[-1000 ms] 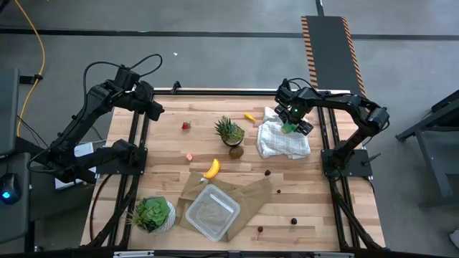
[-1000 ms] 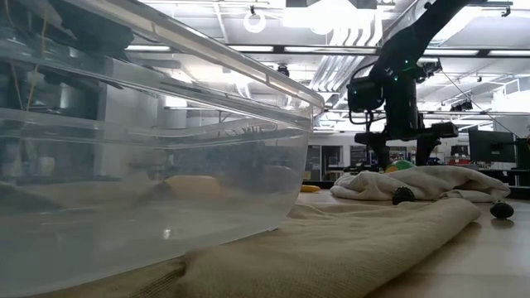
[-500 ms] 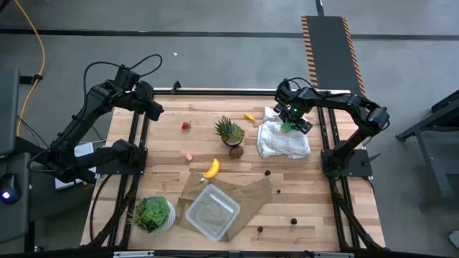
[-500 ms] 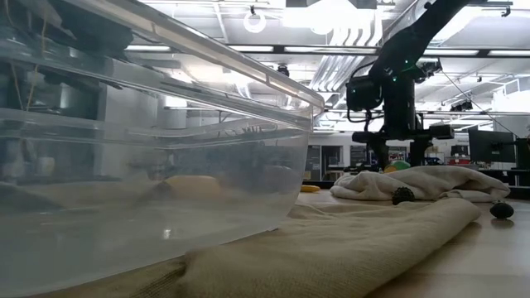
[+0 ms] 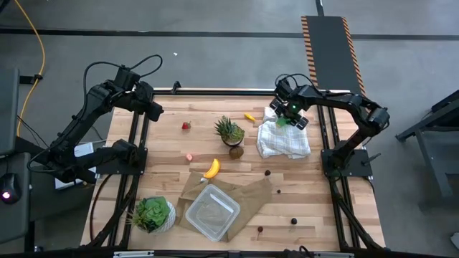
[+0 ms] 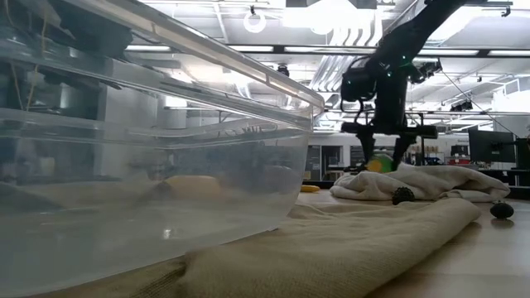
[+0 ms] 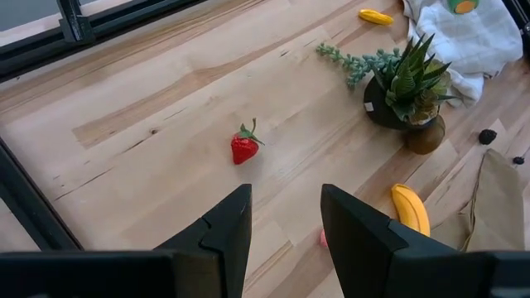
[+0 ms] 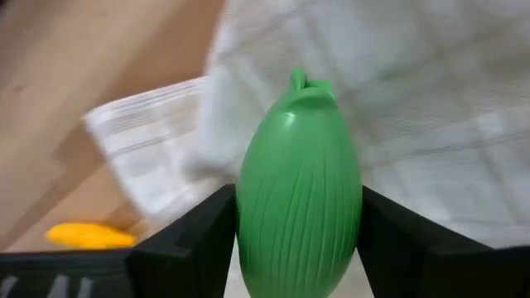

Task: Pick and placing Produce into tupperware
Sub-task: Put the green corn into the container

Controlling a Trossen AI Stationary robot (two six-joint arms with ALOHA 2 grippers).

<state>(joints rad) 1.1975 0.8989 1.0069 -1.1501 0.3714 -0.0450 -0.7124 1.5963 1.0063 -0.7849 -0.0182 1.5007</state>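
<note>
We see the right gripper point(image 8: 298, 248) clamped on the green oval point(image 8: 299, 178), holding it above the white cloth point(image 5: 285, 140) at the upper right of the high view. The tupperware point(image 5: 211, 211) sits on the brown cloth at lower centre, with the banana point(image 5: 211, 168) just above it. The strawberry point(image 7: 243, 147) lies alone on the wood. The left gripper point(image 7: 286, 217) waits at upper left, fingers apart, holding nothing.
</note>
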